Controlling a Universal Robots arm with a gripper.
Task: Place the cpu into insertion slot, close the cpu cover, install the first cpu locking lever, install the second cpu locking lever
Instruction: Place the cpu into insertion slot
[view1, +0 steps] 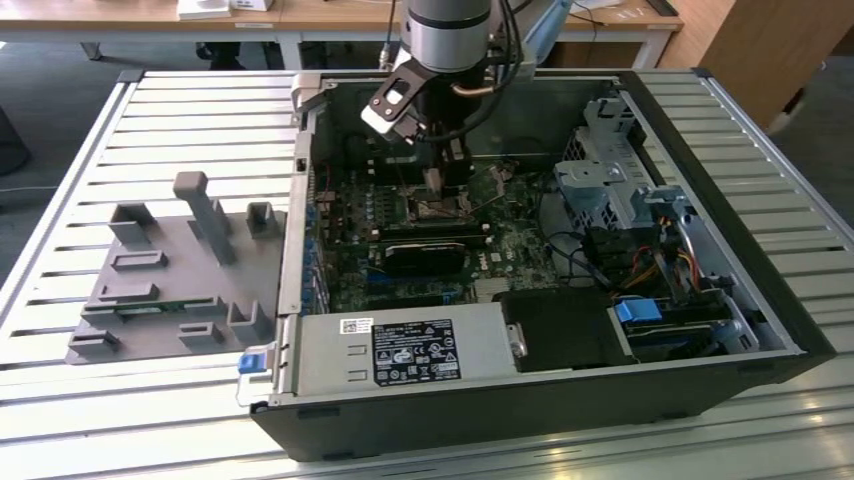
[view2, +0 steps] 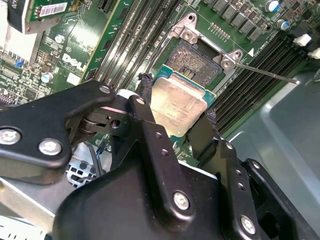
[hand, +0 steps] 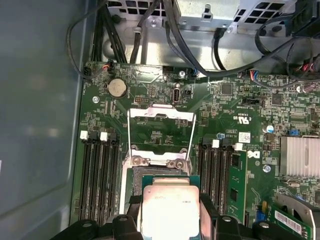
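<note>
My gripper is shut on the cpu, a flat square chip with a dull silver top, held by two opposite edges between the black fingers. The cpu hangs tilted just above the near edge of the insertion slot, whose dark centre lies bare. The cpu cover, a thin silver frame, is swung back off the insertion slot. A thin locking lever sticks out from one corner. In the exterior view the gripper reaches down into the open computer case.
Black memory slots flank the socket on both sides. Black cables run past the board's far edge, and a finned silver heatsink sits nearby. A grey fixture tray lies at the exterior view's left; the drive cage is at its right.
</note>
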